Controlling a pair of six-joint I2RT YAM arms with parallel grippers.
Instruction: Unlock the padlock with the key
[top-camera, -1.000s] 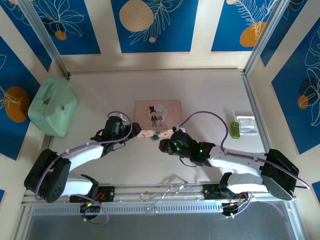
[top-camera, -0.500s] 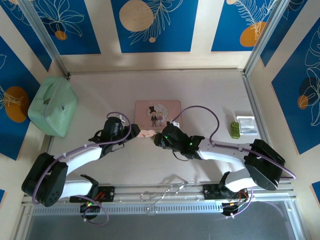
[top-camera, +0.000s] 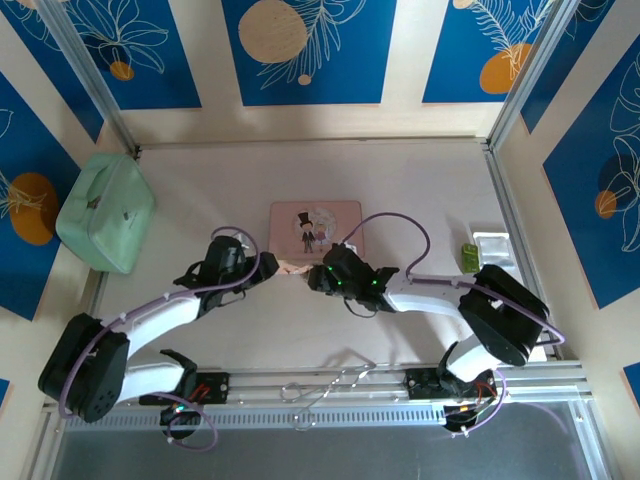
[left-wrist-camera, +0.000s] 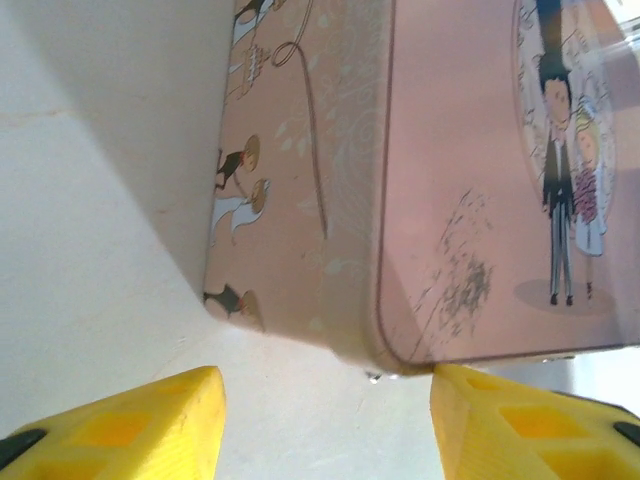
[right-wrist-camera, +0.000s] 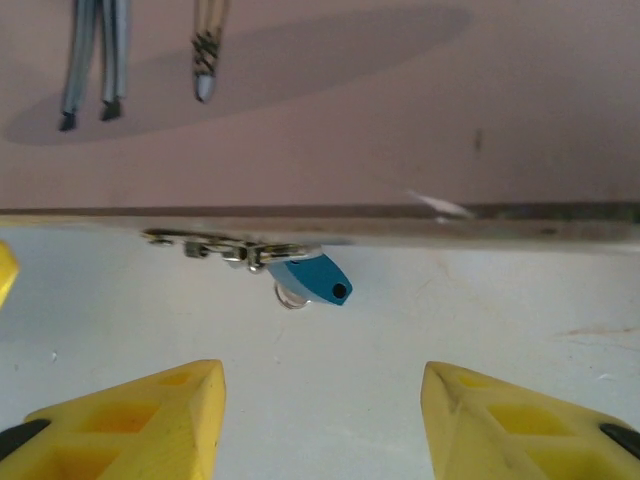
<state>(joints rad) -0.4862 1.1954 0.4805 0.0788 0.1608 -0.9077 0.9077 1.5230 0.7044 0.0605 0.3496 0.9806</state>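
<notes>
Pink tin (top-camera: 316, 222) lies mid-table. Padlock (right-wrist-camera: 310, 278), teal-tinted, hangs from the small metal clasp (right-wrist-camera: 205, 245) at the tin's near edge, resting on the table (right-wrist-camera: 480, 320).

Right gripper (right-wrist-camera: 320, 410): fingers spread, nothing held. Padlock lies just ahead of the gap, slightly left of centre, touching neither finger.

Left gripper (left-wrist-camera: 325, 400): fingers spread, empty, facing the tin's near-left corner.

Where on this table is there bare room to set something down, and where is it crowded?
Bare table lies behind the pink tin, between the green case and the tin, and between the tin and the clear tray. Crowded: the tin's near edge, with the padlock, left gripper and right gripper.
</notes>
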